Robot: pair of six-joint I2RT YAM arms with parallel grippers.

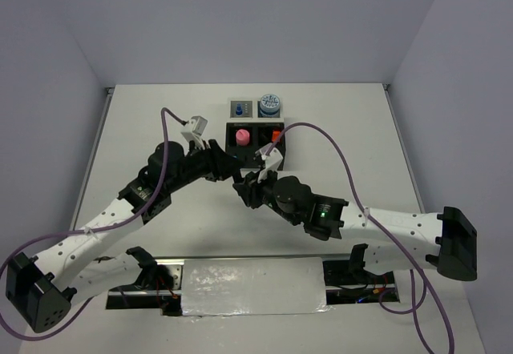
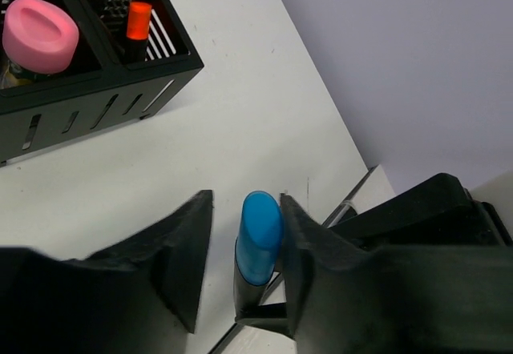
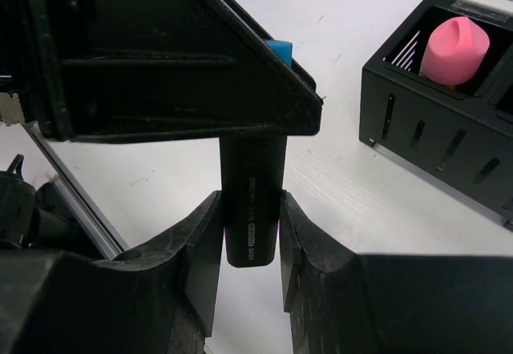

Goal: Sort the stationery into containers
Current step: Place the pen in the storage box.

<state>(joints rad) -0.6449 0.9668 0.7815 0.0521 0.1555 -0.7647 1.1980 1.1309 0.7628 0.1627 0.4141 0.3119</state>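
Just a black highlighter (image 3: pixel 252 210), blue-capped

Both arms reach inward and meet just in front of the black box (image 2: pixel 88 98). The right gripper (image 3: pixel 250 200) clamps the barrel of the blue-capped highlighter (image 2: pixel 260 234). The left gripper (image 2: pixel 244 202) straddles its cap, one finger touching, the other apart.

Even, diffuse overhead light keeps the white table (image 1: pixel 160 122) bright, shadows under the arms (image 1: pixel 120 210) faint and soft — the walls (image 1: pixel 48 50) shade to lilac-grey. In the wrist views the near black fingers (image 2: pixel 176 258) go almost featureless, yet print on the highlighter (image 3: pixel 251 210) barrel reads sharp.
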